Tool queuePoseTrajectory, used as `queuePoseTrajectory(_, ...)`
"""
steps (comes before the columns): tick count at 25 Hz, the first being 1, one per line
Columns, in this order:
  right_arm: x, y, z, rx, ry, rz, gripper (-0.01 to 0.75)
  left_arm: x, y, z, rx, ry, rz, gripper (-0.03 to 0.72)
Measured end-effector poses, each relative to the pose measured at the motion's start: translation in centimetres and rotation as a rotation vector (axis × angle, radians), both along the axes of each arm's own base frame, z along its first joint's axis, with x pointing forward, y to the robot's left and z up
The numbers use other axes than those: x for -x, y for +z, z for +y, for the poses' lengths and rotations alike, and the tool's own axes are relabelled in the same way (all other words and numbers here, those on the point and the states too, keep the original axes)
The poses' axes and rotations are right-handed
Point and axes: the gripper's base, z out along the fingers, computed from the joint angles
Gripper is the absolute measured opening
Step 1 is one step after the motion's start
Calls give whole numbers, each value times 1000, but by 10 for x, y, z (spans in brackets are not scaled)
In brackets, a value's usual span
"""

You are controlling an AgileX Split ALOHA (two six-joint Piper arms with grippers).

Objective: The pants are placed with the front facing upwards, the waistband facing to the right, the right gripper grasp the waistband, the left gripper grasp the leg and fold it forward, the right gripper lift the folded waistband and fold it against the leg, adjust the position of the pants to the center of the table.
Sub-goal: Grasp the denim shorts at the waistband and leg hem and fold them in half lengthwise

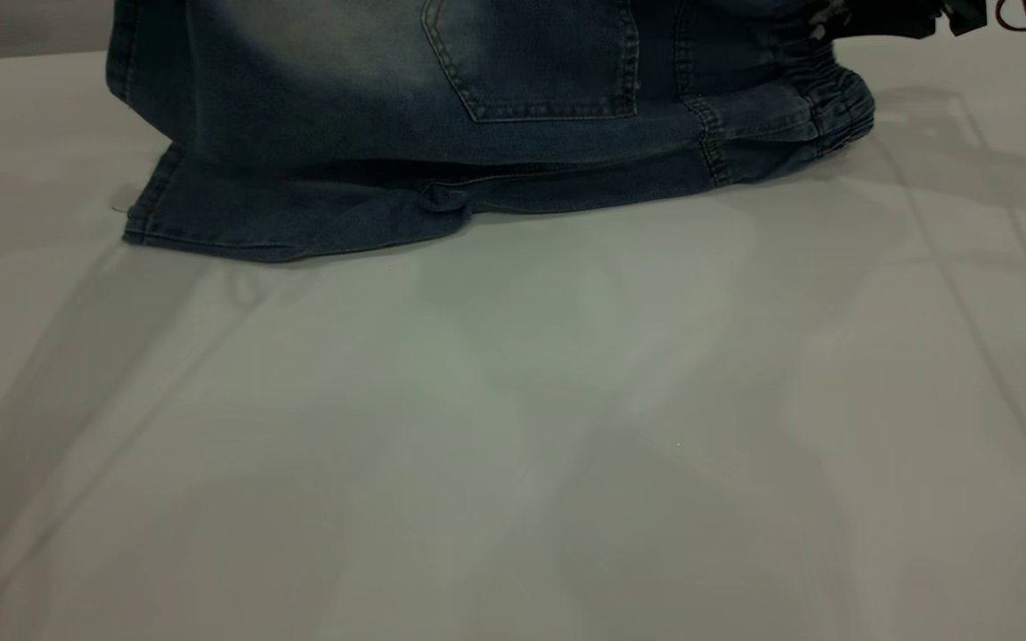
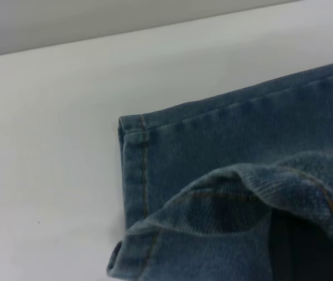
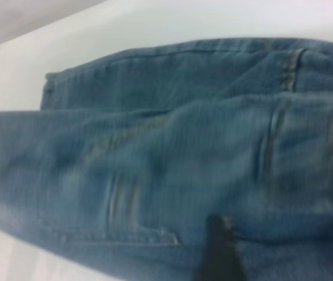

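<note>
- Denim pants (image 1: 406, 116) lie at the far edge of the pale bench (image 1: 513, 427). They are partly raised, and a back pocket faces the outside camera.
- The right end effector (image 1: 896, 16) is at the upper right of the outside view, just above the puckered waistband (image 1: 838, 102). Only a dark piece of its body and a thin cable show there. Its wrist camera shows one dark finger (image 3: 219, 252) against the cloth. My reading is that it is clenched on the waistband corner, because the cloth rises toward it rather than lying flat.
- The left end effector cannot be seen from outside. Its wrist camera shows a dark shape (image 2: 298, 246) tucked under a curled fold of the leg, with the stitched hem (image 2: 132, 170) just beyond it on the bench. It looks to be gripping the leg cloth, since the fold lifts over it.
- Both grips sit at opposite ends of the garment, probably so the upper layer travels evenly and keeps its width while it swings over.
- Lower leg and hem rest on the bench below the raised part and anchor the fold line.
- By my judgement the first fold is under way. The waistband-to-leg fold and the move to the bench centre are not yet done.
- Risk: uneven pulling could skew the crease or drag the pants farther off-centre.
</note>
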Motion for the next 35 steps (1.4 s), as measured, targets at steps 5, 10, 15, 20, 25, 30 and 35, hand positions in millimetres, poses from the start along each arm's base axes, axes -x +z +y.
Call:
queuePoseTrajectory(5,-8,8,-4,33,-39,-34,593,1,-1,0,-4,-3,13,55)
queuePoseTrajectory(10,-14,22,-2,-6,-28,-45,587,1,-1,0,-18,-17,17,55)
queuePoseTrajectory(15,-14,23,-2,-7,-25,-42,575,2,-2,0,-18,-17,18,59)
queuePoseTrajectory(20,-14,22,-2,-5,-24,-42,575,1,-1,0,-17,-17,12,109)
queuePoseTrajectory(25,-14,22,-2,-5,-25,-41,574,0,0,0,-15,-15,0,269)
queuePoseTrajectory(30,-14,23,-2,-5,-25,-42,574,0,0,0,-9,-11,-11,420)
queuePoseTrajectory(35,-14,23,-2,-4,-25,-42,574,0,0,0,-8,-10,-11,472)
